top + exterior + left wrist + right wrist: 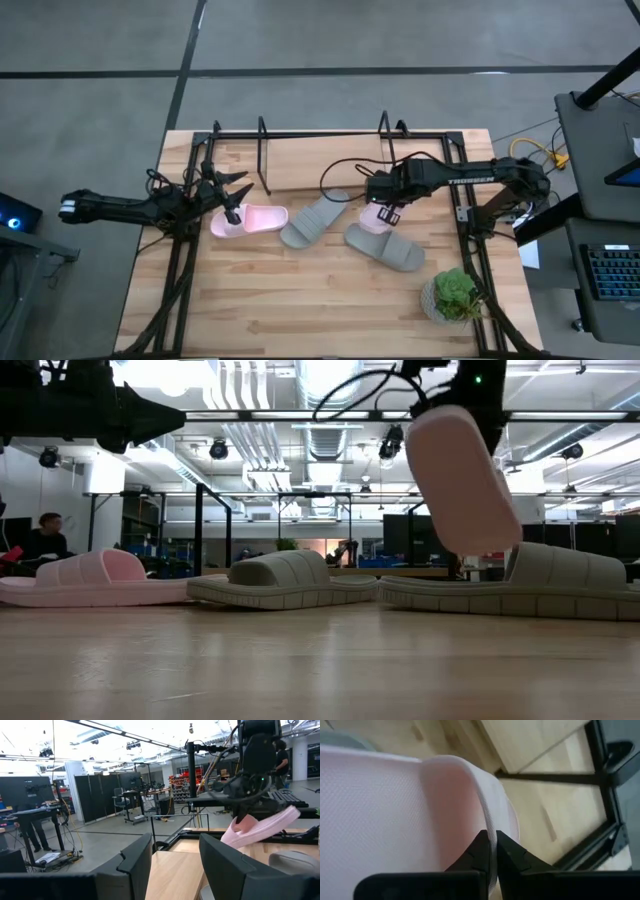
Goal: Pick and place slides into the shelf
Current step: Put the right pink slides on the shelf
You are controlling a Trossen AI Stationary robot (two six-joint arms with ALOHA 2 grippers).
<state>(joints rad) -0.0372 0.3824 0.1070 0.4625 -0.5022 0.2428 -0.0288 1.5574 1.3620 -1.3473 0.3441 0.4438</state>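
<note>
In the high view, the small green plant sits lower right of frame, on the wooden tabletop. Just above it, right of centre, lies a grey slide flat on the wood; a 2nd grey slide lies angled at centre, near but apart from the 1st. Left of centre a pink slide lies flat on the table.

In the low view, all 3 rest on the wood: pink at left, grey at middle, grey at right.

Right gripper is just right of centre in the high view, above the right grey slide. It's clamped on the edge of the 2nd pink slide; fingers pinch the thin rim tight. That slide hangs tilted, clear of the table, sole facing the low cam.

Left gripper is at left of frame, by the toe end of the flat pink slide, fingers spread apart w/ nothing between.

Farthest back, the shelf runs along the upper part of the table; no slide on it yet.
</note>
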